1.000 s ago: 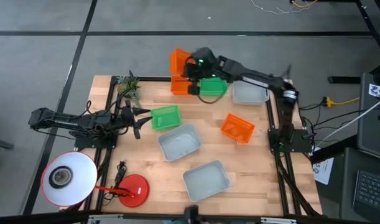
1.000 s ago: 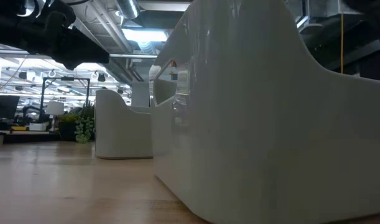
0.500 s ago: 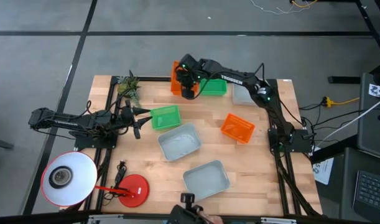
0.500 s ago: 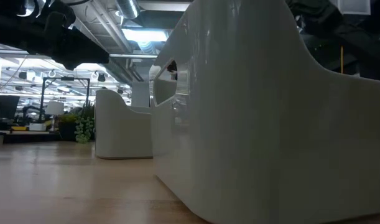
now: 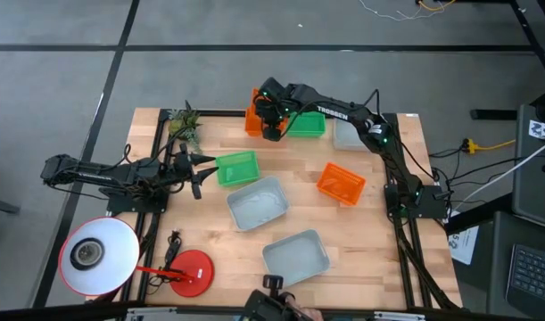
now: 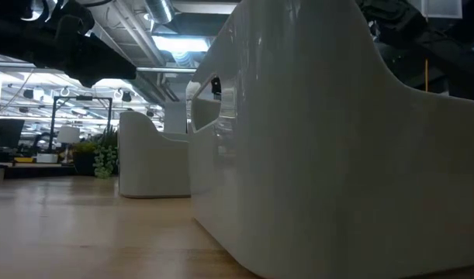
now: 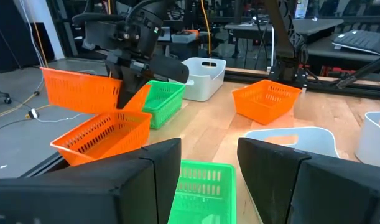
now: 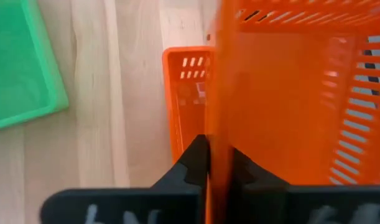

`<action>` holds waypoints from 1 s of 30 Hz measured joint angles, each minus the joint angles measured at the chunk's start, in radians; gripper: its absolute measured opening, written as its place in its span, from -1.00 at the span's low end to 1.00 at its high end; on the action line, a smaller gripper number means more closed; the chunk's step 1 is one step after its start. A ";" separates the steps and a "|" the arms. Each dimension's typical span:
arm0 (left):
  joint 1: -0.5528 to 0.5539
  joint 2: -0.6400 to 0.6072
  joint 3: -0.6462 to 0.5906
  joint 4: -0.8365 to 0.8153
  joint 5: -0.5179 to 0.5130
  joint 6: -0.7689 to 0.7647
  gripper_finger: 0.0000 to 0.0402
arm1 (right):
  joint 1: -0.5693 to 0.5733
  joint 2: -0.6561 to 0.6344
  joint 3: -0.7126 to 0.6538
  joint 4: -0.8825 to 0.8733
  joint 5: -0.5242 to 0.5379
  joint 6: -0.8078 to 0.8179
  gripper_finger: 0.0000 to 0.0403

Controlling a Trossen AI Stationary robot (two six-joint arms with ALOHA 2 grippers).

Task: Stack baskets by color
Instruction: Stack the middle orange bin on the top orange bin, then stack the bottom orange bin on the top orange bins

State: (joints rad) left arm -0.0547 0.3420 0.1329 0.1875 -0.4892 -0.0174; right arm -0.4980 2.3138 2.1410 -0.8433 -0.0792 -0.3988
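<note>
The baskets lay scattered over the counter (image 5: 361, 232), and at its far edge the right pincer (image 8: 209, 163), clamped on the wall of a raised orange basket (image 7: 78, 89), needed it levelled squarely over the orange basket below (image 7: 106, 135) before letting go.

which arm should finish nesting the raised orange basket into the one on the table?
Right. The right gripper is pinching the wall of the raised orange basket, directly above the orange basket on the table at the far edge. The left gripper waits open by a green basket, well away.
</note>
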 joint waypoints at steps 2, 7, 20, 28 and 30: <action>0.000 0.000 0.000 0.000 0.000 0.000 -0.24 | -0.003 0.000 0.000 -0.001 -0.002 0.000 -0.83; 0.000 0.000 0.000 0.000 0.000 0.000 -0.24 | -0.004 0.000 0.000 0.000 -0.001 -0.002 -0.57; 0.000 0.000 0.000 -0.001 0.001 -0.001 -0.24 | 0.027 -0.012 0.219 -0.488 -0.002 0.071 -0.35; 0.000 0.000 0.000 -0.025 0.001 -0.010 -0.24 | 0.086 -0.334 -0.162 -0.689 -0.101 0.251 -0.35; 0.000 0.000 0.000 -0.024 0.000 -0.028 -0.24 | 0.116 -0.445 -0.310 -0.677 -0.132 0.283 -0.35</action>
State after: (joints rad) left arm -0.0544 0.3420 0.1329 0.1635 -0.4889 -0.0452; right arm -0.3820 1.8684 1.8308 -1.5201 -0.2111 -0.1161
